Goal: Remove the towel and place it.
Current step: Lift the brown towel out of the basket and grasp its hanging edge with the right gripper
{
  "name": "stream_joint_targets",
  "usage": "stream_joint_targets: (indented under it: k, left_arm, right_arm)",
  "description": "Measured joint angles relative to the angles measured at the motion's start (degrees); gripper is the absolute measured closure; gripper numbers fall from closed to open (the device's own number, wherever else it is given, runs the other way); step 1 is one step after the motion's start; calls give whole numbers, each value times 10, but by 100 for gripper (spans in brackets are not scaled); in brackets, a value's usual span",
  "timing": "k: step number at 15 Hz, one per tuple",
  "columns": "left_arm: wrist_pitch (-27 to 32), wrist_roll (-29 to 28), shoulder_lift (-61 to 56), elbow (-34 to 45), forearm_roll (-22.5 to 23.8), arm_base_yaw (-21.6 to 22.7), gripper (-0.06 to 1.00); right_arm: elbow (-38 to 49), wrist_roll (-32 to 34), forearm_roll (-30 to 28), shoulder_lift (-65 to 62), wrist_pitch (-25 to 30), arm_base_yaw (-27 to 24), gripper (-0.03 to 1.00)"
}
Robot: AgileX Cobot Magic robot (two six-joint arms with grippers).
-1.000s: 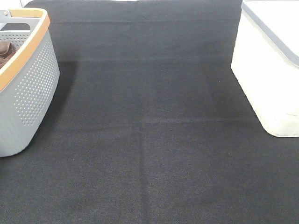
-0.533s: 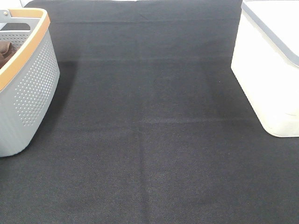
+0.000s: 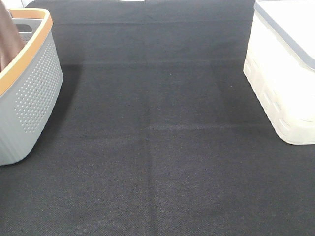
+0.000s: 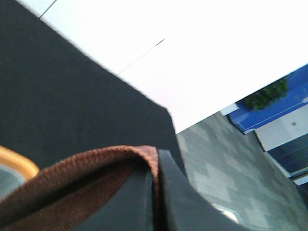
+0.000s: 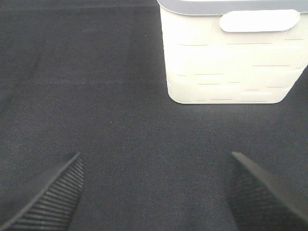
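Above the grey basket (image 3: 29,88) at the table's (image 3: 157,147) left edge, the towel (image 3: 6,34) hung in a near-vertical drape, its hem clamped in the left fingers (image 4: 166,202). Well apart, near the white bin (image 3: 280,73), the right fingers (image 5: 48,197) stood spread wide, holding nothing. By that layout, the left fingers alone seemed placed to carry the towel rightward over the table.

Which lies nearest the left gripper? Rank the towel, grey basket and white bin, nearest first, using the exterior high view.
1. The towel, pinched in the left gripper.
2. The grey basket, beneath the towel, far left.
3. The white bin, far right.
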Motion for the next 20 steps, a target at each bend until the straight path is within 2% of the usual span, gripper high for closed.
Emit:
stream_joint_targets:
  k: [2, 4, 9, 10, 12, 16, 18, 20]
  left_arm:
    - [-25, 26, -34, 0, -33, -18, 94]
    - [-56, 72, -68, -6, -53, -77, 94]
    - [-99, 116, -82, -61, -56, -206, 94]
    - [-112, 128, -82, -64, -54, -241, 94]
    - [-125, 132, -82, -64, -35, -281, 94]
    - [-139, 133, -82, -64, 15, -333, 94]
    - [-140, 133, -82, -64, 32, -354, 94]
    - [-141, 133, -82, -64, 48, -375, 94]
  right_arm:
    - [0, 0, 0, 0, 0, 0, 21]
    - [0, 0, 0, 0, 0, 0, 21]
    - [0, 0, 0, 0, 0, 0, 21]
    - [0, 0, 1, 0, 0, 0, 21]
    - [0, 6, 18, 1, -1, 0, 21]
    - [0, 3, 84, 53, -17, 0, 21]
    - [-6, -47, 135, 113, -38, 0, 21]
    - [-6, -132, 211, 189, -71, 0, 21]
